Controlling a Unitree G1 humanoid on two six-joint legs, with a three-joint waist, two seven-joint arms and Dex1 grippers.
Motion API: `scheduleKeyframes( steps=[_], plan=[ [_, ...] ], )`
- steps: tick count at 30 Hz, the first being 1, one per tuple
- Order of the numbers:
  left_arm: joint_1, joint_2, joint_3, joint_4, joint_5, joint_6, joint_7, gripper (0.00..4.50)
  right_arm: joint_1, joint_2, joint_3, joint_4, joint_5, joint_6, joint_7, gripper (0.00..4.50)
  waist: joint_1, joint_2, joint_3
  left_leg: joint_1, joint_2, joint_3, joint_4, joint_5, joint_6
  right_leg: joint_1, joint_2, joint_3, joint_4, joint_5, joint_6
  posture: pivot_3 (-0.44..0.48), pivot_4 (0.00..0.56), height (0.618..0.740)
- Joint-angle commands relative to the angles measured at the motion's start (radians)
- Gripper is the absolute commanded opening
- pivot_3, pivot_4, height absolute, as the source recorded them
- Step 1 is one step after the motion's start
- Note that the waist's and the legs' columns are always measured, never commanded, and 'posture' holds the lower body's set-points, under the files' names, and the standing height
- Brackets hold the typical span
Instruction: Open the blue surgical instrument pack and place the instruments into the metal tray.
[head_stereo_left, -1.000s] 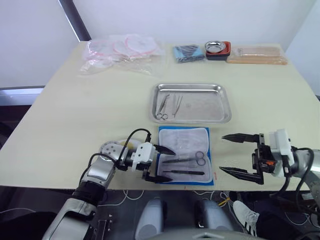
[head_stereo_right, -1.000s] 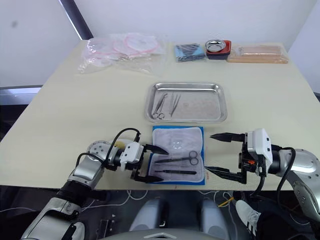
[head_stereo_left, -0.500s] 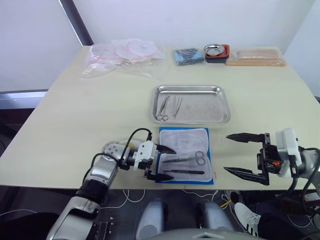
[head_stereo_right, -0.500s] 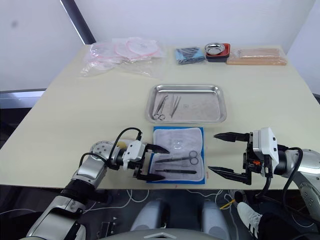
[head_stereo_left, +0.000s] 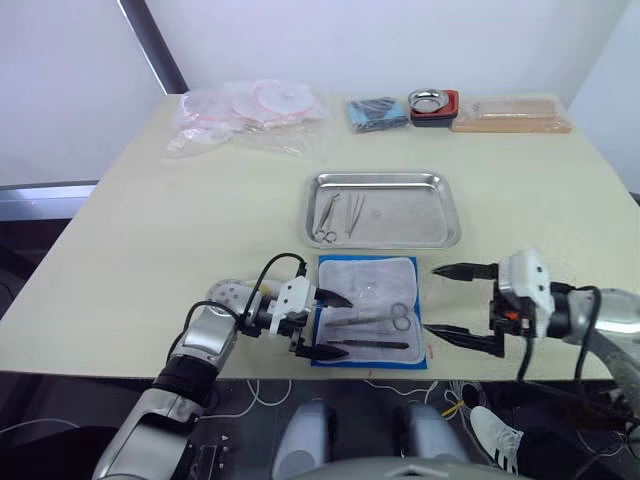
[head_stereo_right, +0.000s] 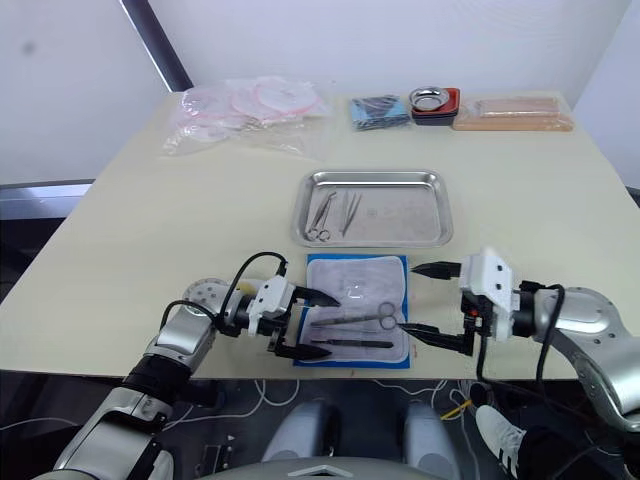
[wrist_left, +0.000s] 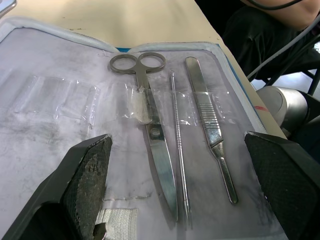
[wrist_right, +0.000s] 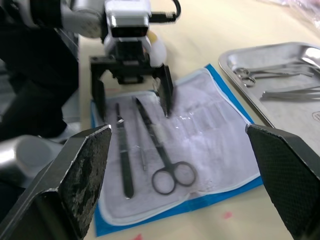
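— Where's the bright blue, grey-lined instrument pack (head_stereo_left: 368, 310)?
— Open at the desk's (head_stereo_left: 150, 220) near edge, just short of the shiny rectangular metal tray (head_stereo_left: 382, 207).
— Grippers?
— Left gripper (head_stereo_left: 335, 325) and right gripper (head_stereo_left: 448, 301) flank it, spread wide, empty. Clear plastic bags (head_stereo_left: 245, 112) lie far left.

Left end effector (head_stereo_left: 333, 325) and right end effector (head_stereo_left: 443, 300) both gape wide.
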Motion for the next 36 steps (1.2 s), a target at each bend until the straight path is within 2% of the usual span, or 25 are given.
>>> scheduleKeyframes(
  steps=[1, 7, 18, 27, 31, 34, 35, 36],
  plan=[
    [0.033, 0.005, -0.042, 0.071, 0.060, 0.049, 0.020, 4.46, -0.048, 0.030, 0.071, 0.029, -0.077, -0.031, -0.012, 4.50, 0.000, 0.000, 0.000, 0.000, 0.000, 0.000, 0.000, 0.000, 0.000, 0.000, 0.000, 0.000, 0.000, 0.000, 0.000, 0.000, 0.150, 0.740],
    [0.042, 0.009, -0.047, 0.058, 0.058, 0.061, 0.021, 4.46, -0.105, 0.090, 0.187, 0.131, -0.185, -0.090, 0.001, 4.50, 0.000, -0.001, -0.001, 0.000, 0.000, 0.000, 0.000, 0.000, 0.000, 0.000, -0.001, 0.000, 0.000, 0.000, 0.000, 0.000, 0.150, 0.740],
    [0.073, 0.011, -0.055, 0.009, 0.065, 0.100, 0.058, 4.46, -0.246, 0.174, 0.294, 0.282, -0.299, -0.046, -0.007, 4.50, 0.000, -0.001, 0.000, -0.001, 0.001, -0.001, 0.000, 0.000, 0.000, -0.002, -0.002, 0.000, -0.001, 0.000, 0.000, 0.000, 0.150, 0.740],
    [0.075, 0.021, -0.057, 0.019, 0.075, 0.091, 0.068, 4.46, -0.297, 0.156, 0.390, 0.382, -0.446, -0.079, 0.036, 4.50, -0.002, -0.001, 0.000, -0.002, 0.001, -0.001, 0.000, 0.000, 0.000, -0.003, -0.003, 0.000, -0.001, 0.000, 0.000, 0.000, 0.150, 0.740],
    [0.079, 0.028, -0.061, 0.021, 0.085, 0.080, 0.072, 4.46, -0.302, 0.183, 0.402, 0.374, -0.445, -0.040, 0.037, 4.50, -0.002, -0.002, -0.001, -0.001, 0.001, -0.003, -0.001, 0.000, 0.000, -0.003, -0.003, 0.000, -0.001, 0.000, 0.000, 0.000, 0.150, 0.740],
    [0.081, 0.029, -0.063, 0.023, 0.086, 0.076, 0.076, 4.50, -0.298, 0.189, 0.412, 0.363, -0.446, -0.024, 0.051, 3.64, -0.003, -0.002, -0.001, -0.001, 0.002, -0.003, -0.001, 0.000, 0.000, -0.003, -0.003, 0.000, -0.001, 0.000, 0.000, 0.000, 0.150, 0.740],
    [0.082, 0.029, -0.064, 0.023, 0.086, 0.075, 0.077, 4.50, -0.298, 0.187, 0.416, 0.360, -0.447, -0.012, 0.056, 3.23, -0.003, -0.002, -0.001, -0.001, 0.002, -0.003, -0.001, 0.000, 0.000, -0.003, -0.003, 0.000, -0.001, 0.000, 0.000, 0.000, 0.150, 0.740],
    [0.084, 0.030, -0.064, 0.022, 0.085, 0.075, 0.077, 4.50, -0.297, 0.184, 0.419, 0.356, -0.449, -0.004, 0.061, 2.62, -0.003, -0.002, -0.001, 0.000, 0.002, -0.003, -0.001, 0.000, 0.000, -0.003, -0.003, 0.000, -0.001, 0.000, 0.000, 0.000, 0.150, 0.740]
  ],
)
